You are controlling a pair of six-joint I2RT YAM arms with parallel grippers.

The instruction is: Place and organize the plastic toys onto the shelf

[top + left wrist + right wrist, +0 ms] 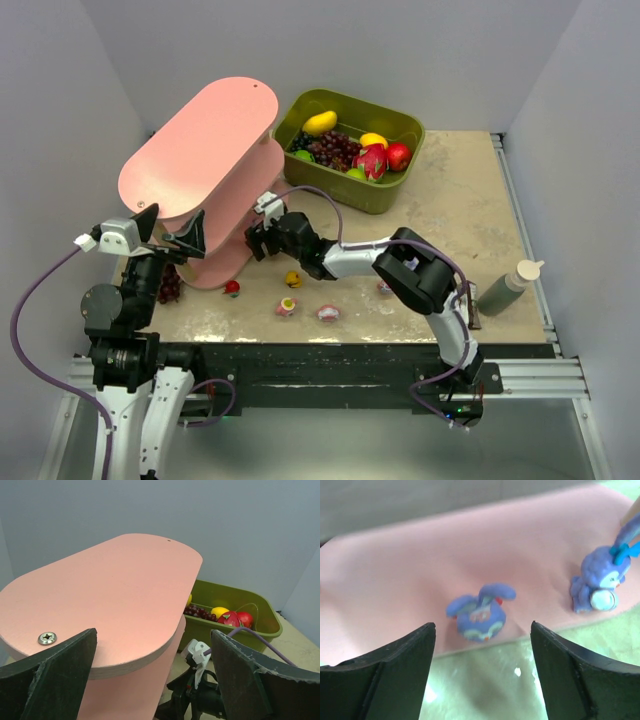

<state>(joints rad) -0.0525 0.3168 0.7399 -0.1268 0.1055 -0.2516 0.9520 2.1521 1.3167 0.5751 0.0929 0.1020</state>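
1. The tall pink three-tier shelf with long oval boards (200, 150) stands at the left rear of the table.
2. An olive-green rectangular plastic bin (400, 190) sits just right of the shelf, holding larger fruits and a dark bunch of grapes.
3. The right gripper (258, 240) is low at the foot of the shelf. Its jaws are spread, with nothing between the pads.
4. The left gripper (178, 238) hangs beside the rim of the top board, jaws fully apart and empty.
5. A grey squeeze bottle with a white cap (510, 285) stands at the table's right edge.
6. Two small purple long-eared plastic toys rest on the bottom board: one (480, 612) near its front edge, just ahead of the right gripper's fingers, and the other (597, 582) off to the right.
7. Loose on the table in front of the shelf are a tiny red toy (232, 288), a yellow one (292, 279), a pink-and-yellow one (287, 306) and a pink-white one (327, 313).
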